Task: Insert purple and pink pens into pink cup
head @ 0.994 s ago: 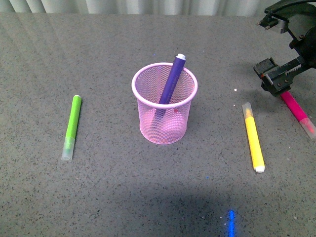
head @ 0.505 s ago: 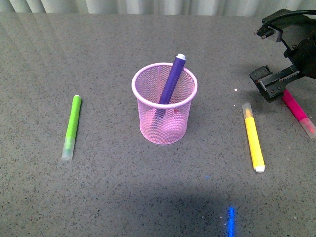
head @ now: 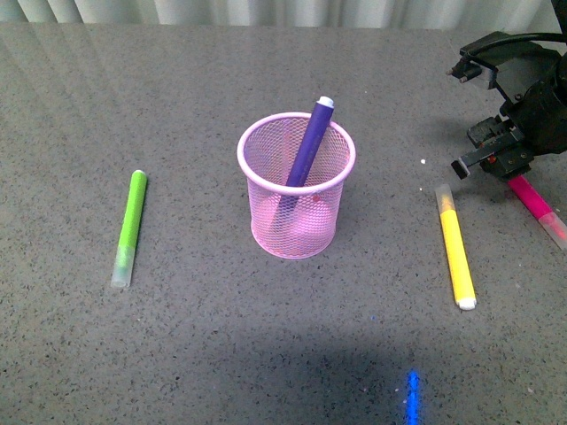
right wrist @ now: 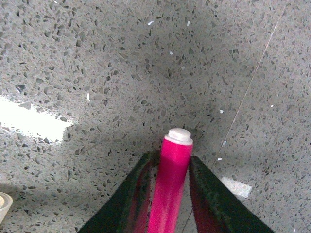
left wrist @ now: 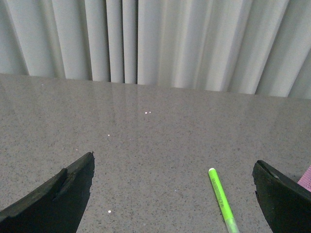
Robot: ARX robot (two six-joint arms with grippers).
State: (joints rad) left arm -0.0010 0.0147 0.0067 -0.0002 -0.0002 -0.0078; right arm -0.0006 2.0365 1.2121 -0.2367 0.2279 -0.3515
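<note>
Firstly, front view. Upright at the centre of the table (head: 204, 345), pink cup (head: 292, 226), with the purple pen (head: 310, 142) already inside, leaning toward the far right of the rim, white plug uppermost. Flat on the table at far right and well apart from the cup, pink pen (head: 532, 197), its clear cap (head: 556, 230) toward the near side. Low over that pen's far end, right gripper (head: 496, 164). Between cup and pink pen, yellow marker (head: 456, 252); left of the cup, lime-green marker (head: 129, 226); neither wanted.

Next, left wrist view. Spread wide and empty above bare table, left gripper (left wrist: 172, 162); lime-green marker and a sliver of the cup near the frame edge.

Lastly, right wrist view. Jaws set at the barrel's width, one on each side of the pink pen and apparently touching it; white end plug (right wrist: 179, 136) just beyond the tips. Firmness of the hold not determinable.

Handling, as judged: light, rigid plastic, smooth and round, hence likely to slip or swivel under a weak pinch and to roll if released. Best hold on the coloured barrel, never on the clear cap, liable to pull off. Present hold near the plug end, so a long overhang on the cap side; tolerable for so light a thing. Cup of light wire mesh, probably easy to nudge or tip; opening partly taken by the leaning purple pen.
</note>
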